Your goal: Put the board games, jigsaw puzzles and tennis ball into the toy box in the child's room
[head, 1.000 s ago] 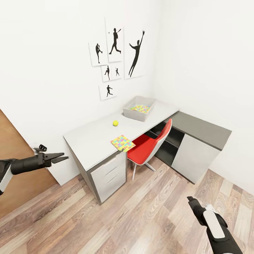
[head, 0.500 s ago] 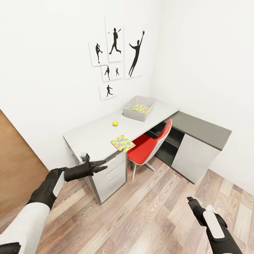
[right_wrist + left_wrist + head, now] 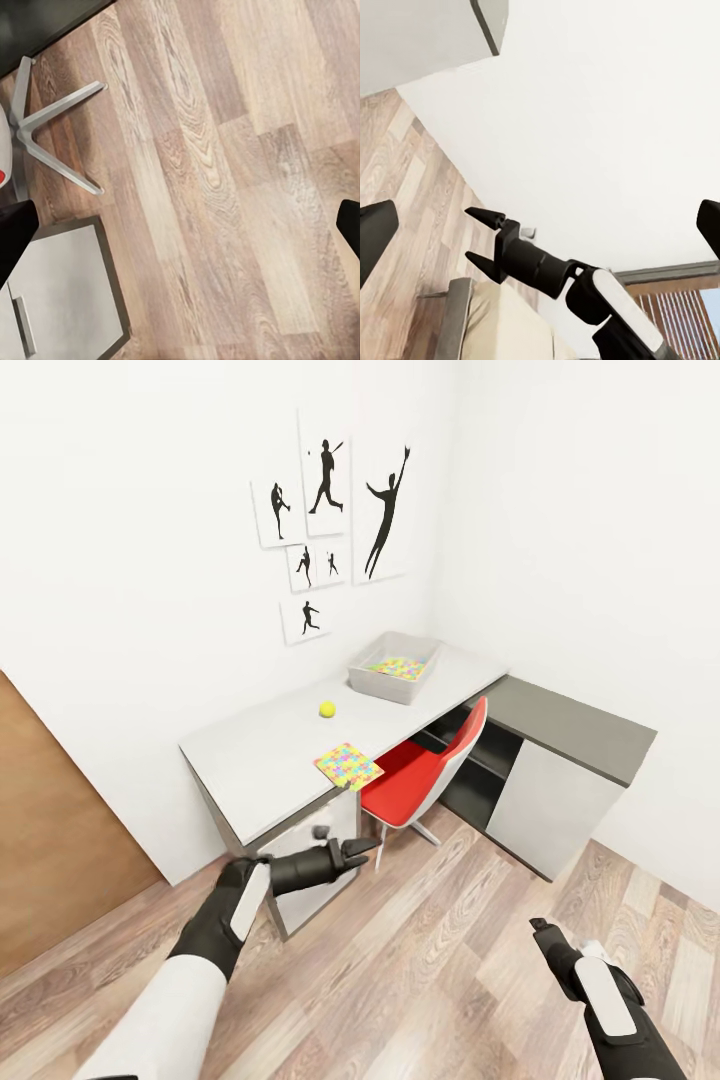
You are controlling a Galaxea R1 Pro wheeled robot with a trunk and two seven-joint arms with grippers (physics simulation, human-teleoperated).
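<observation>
White walls [image 3: 560,510] meet at 12 o'clock in the head view, above a wood-plank floor [image 3: 440,960]. Along the left-hand wall runs the white-topped table [image 3: 270,750], joined at 2 o'clock to a lower dark grey side desk [image 3: 570,725] with a white panel. A red chair [image 3: 425,770] is tucked under the table's near edge, and 6 black sports silhouettes [image 3: 330,530] hang on the wall above. At the table's far end sits the grey toy box [image 3: 395,665], with 1 jigsaw puzzle [image 3: 398,668] lying flat inside it. A second jigsaw puzzle [image 3: 348,765] lies at the table's near edge, overhanging it slightly beside the chair. The tennis ball [image 3: 327,708] rests on the tabletop between that puzzle and the toy box, apart from both.

At 7 o'clock the left gripper [image 3: 362,849] points to the right in front of the table's drawers, fingers spread wide, holding nothing. At 5 o'clock the right gripper [image 3: 541,927] hangs above the floor; in its wrist view its fingers [image 3: 15,236] sit at opposite edges, wide apart and empty.
</observation>
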